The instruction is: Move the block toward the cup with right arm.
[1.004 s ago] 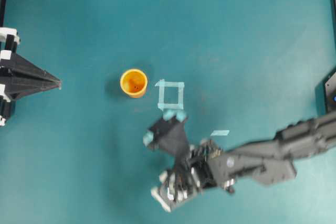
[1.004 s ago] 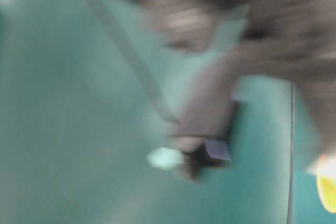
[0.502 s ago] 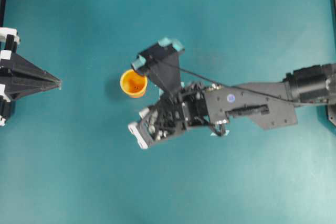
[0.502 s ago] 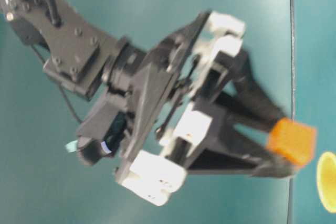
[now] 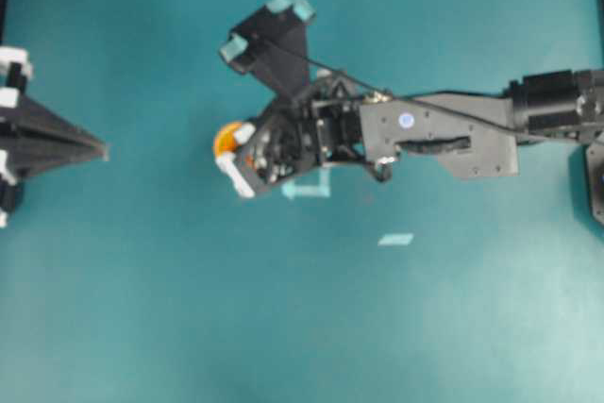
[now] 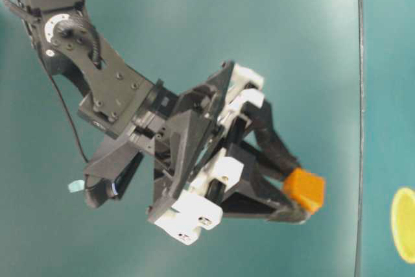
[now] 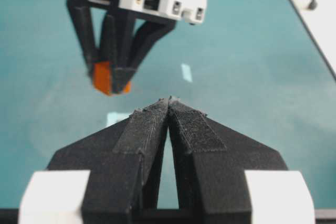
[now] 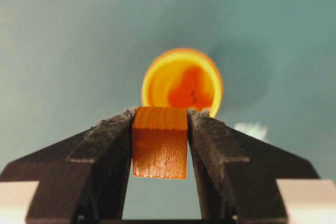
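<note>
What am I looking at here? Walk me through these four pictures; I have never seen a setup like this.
These are four cameras on one moment of a two-armed robot working over a teal table.

Seen from above, the long black right arm reaches in from the right. The left gripper sits parked at the left edge.

The side view shows the right gripper shut on a small orange block, lifted off the table.

The camera on the left gripper looks past its own closed fingers at the other gripper and block.

The camera on the right gripper looks past the held block down at the orange-yellow cup below.

Pale tape marks also lie on the table.
</note>
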